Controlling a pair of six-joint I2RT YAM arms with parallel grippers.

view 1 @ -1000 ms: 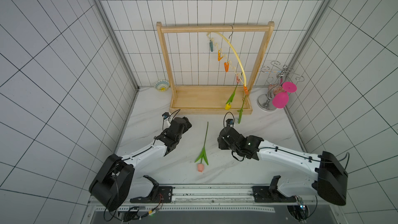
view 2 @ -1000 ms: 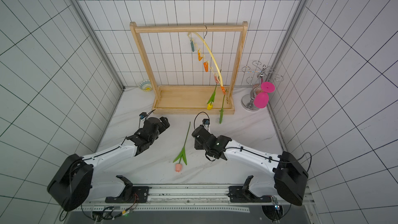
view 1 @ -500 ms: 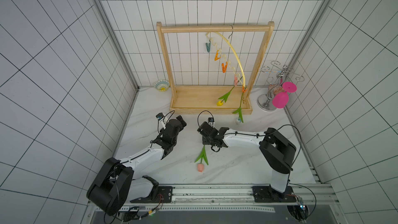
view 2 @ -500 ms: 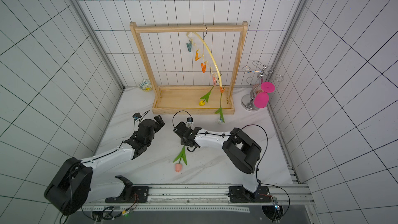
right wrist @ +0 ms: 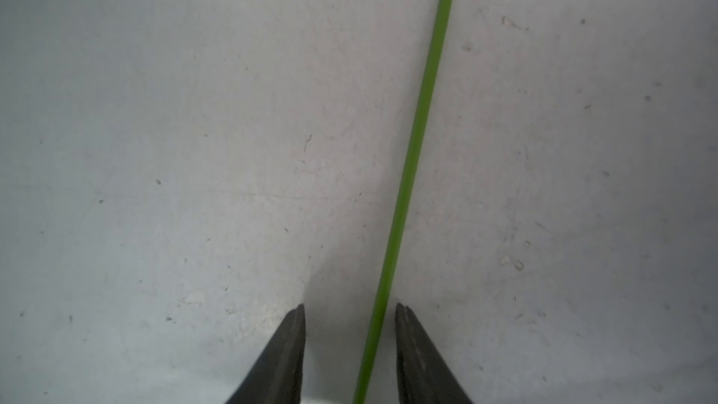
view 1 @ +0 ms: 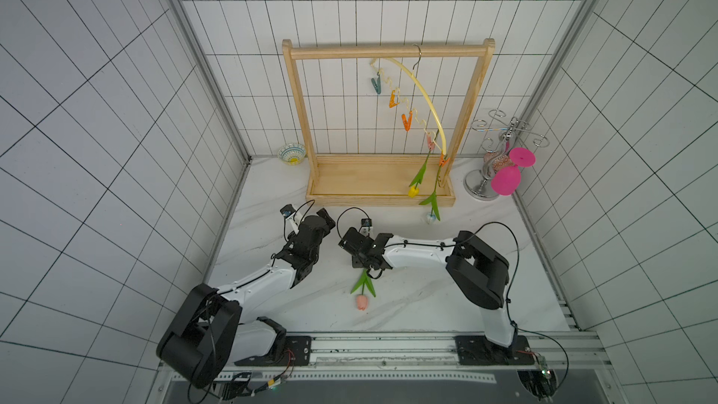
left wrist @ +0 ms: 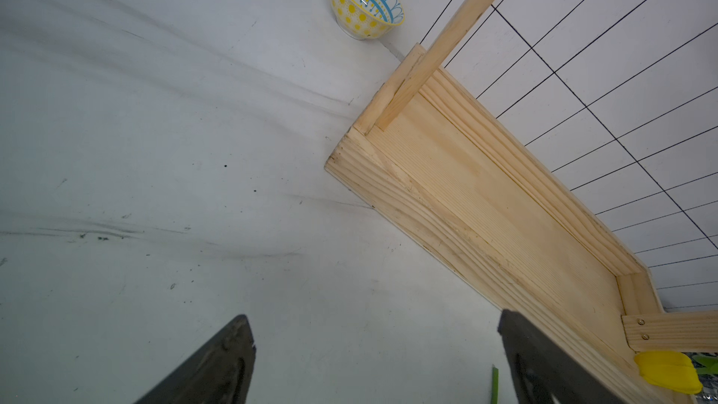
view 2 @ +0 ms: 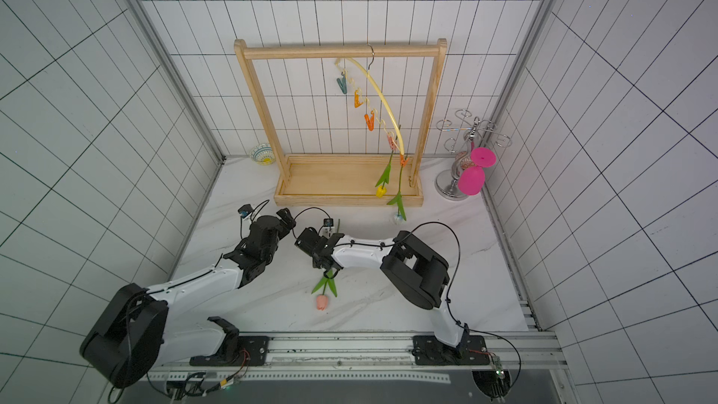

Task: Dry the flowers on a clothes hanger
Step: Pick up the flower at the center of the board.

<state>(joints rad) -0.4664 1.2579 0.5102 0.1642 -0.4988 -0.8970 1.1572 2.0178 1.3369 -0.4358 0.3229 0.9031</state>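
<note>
Containers: the light wooden rack (view 1: 295, 110) had a shallow tray base. A small blue-and-yellow patterned bowl (view 1: 291, 153) sat just left of it by the far wall, interior not readable. Magenta plastic goblets (view 1: 505, 181) hung on the silver swirly metal stand (view 1: 481, 188), far right.

The pale yellow arched plastic hanger (view 1: 426, 101) was hooked on the rack's top bar, tilted steeply with its right end low. The yellow-headed artificial tulip (view 1: 413, 191) and white-headed artificial tulip (view 1: 430, 218) hung from clips at that low end, heads down. The yellow head was over the tray's right end, contact unclear.

The pink-headed artificial tulip (view 1: 361, 302) lay flat mid-table on the white marbled tabletop (view 1: 427, 305), long axis near–far, head toward the near edge. Its mid-stem was hidden under the right gripper (right wrist: 349, 307) in both top views. The right wrist view showed the stem between the fingers, jaws partly apart, not pinching.

The left gripper (left wrist: 376, 328) was spread wide, holding nothing, just left of the right one.
</note>
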